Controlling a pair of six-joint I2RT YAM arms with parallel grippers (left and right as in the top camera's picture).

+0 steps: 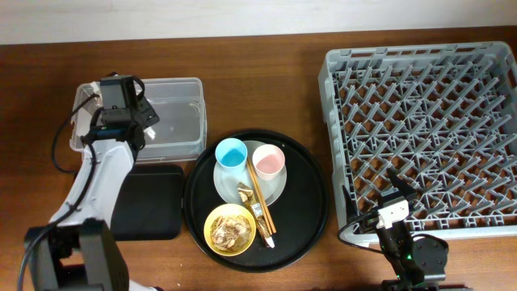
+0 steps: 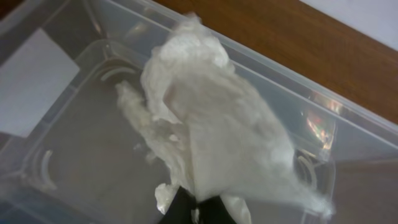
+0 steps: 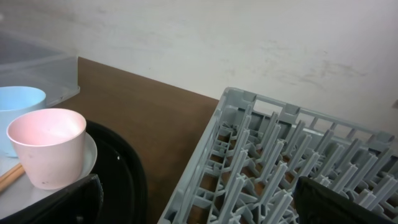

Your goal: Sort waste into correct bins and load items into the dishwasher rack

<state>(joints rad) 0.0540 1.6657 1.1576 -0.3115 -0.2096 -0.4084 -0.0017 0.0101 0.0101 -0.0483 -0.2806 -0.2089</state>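
My left gripper [image 1: 123, 113] hangs over the clear tub [image 1: 184, 87] and is shut on the crumpled white tissue [image 2: 211, 124], which dangles inside the tub [image 2: 62, 155]. My right gripper [image 1: 395, 212] is open and empty at the grey rack's [image 1: 428, 129] front-left corner; its fingers frame the rack [image 3: 280, 162]. On the plate [image 1: 224, 183] stand the blue cup [image 1: 231, 153] and the pink cup [image 1: 268, 161], with the chopsticks [image 1: 260, 198] and a gold-brown wrapper [image 1: 244, 194] beside them. The yellow bowl [image 1: 212, 222] holds tan food scraps [image 1: 230, 230].
The shallow black rectangular tray [image 1: 149, 202] lies in front of the tub, under my left arm. The plate and bowl sit on a large round black tray [image 1: 311, 202] between the bins and the rack. The right wrist view shows the pink cup [image 3: 46, 146] and blue cup [image 3: 18, 102].
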